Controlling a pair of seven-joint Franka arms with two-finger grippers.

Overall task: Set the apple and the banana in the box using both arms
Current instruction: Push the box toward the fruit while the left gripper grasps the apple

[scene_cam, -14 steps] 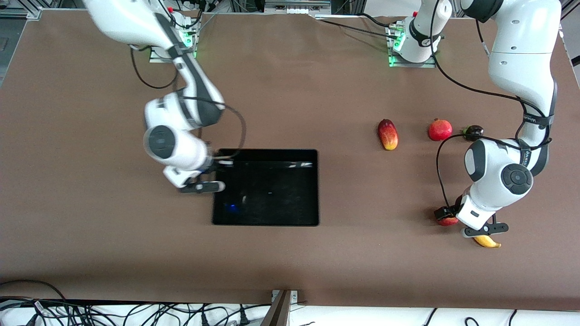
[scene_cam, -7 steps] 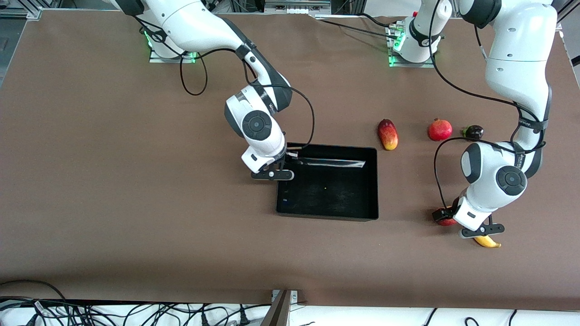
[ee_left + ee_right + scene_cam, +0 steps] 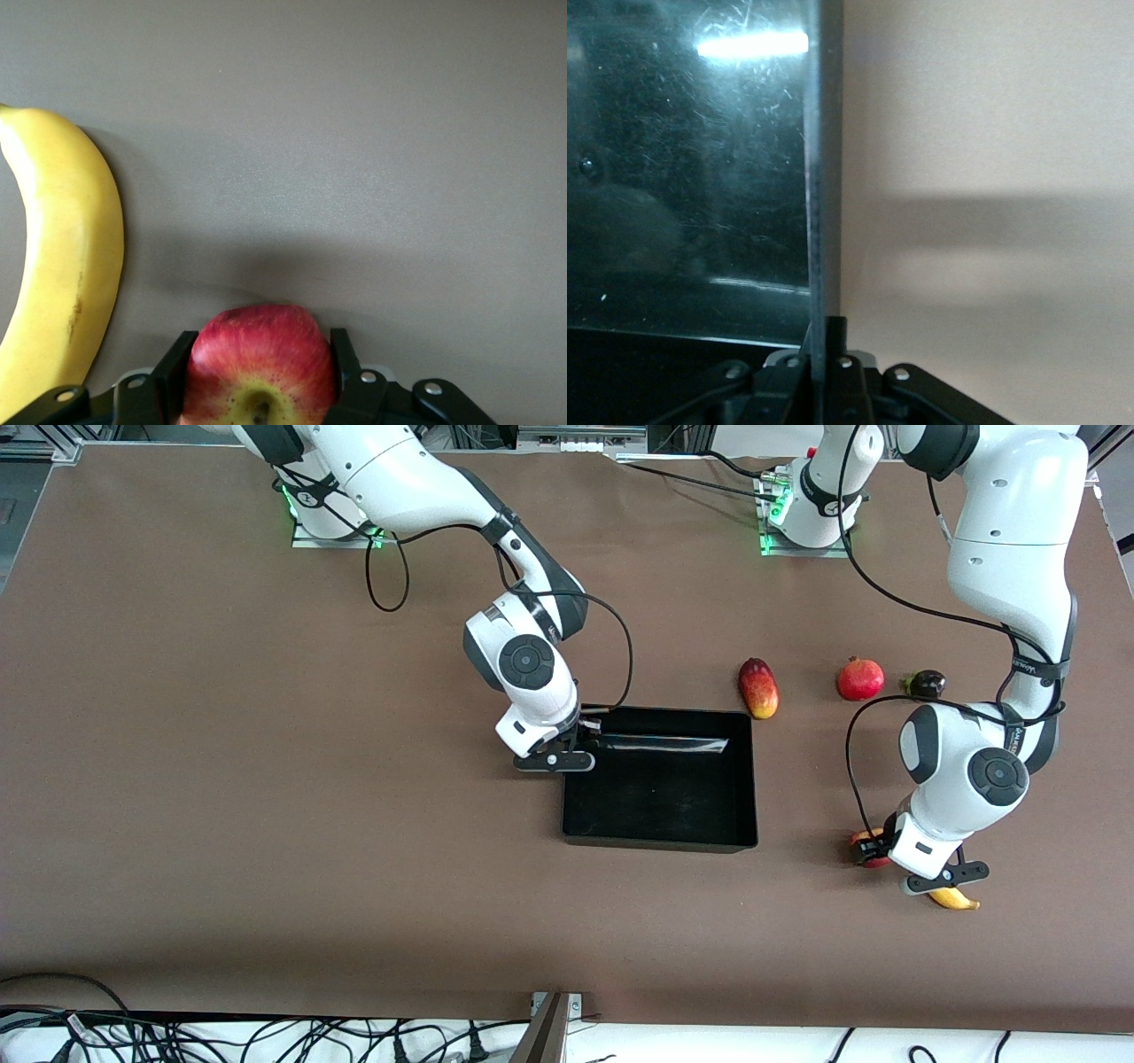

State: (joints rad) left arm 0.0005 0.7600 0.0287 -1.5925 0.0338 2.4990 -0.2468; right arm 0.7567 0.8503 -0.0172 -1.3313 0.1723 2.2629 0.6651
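Note:
The black box (image 3: 749, 779) lies mid-table. My right gripper (image 3: 580, 735) is shut on the box's wall at the corner toward the right arm's end; in the right wrist view the thin wall (image 3: 819, 177) runs between the closed jaws of my right gripper (image 3: 826, 341). My left gripper (image 3: 877, 852) is down at the table toward the left arm's end, shut on the red apple (image 3: 865, 849). In the left wrist view the apple (image 3: 259, 359) fills my left gripper (image 3: 259, 372), with a finger (image 3: 341, 363) pressed on each side. The yellow banana (image 3: 955, 900) (image 3: 66, 266) lies right beside the apple.
A red-yellow mango (image 3: 759, 688), a red pomegranate (image 3: 860, 678) and a small dark fruit (image 3: 927, 684) lie in a row farther from the front camera than the apple. The mango is close to the box's corner.
My right gripper has dragged the box a long way toward the left arm's end of the table. My left gripper has shifted only slightly, still around the apple.

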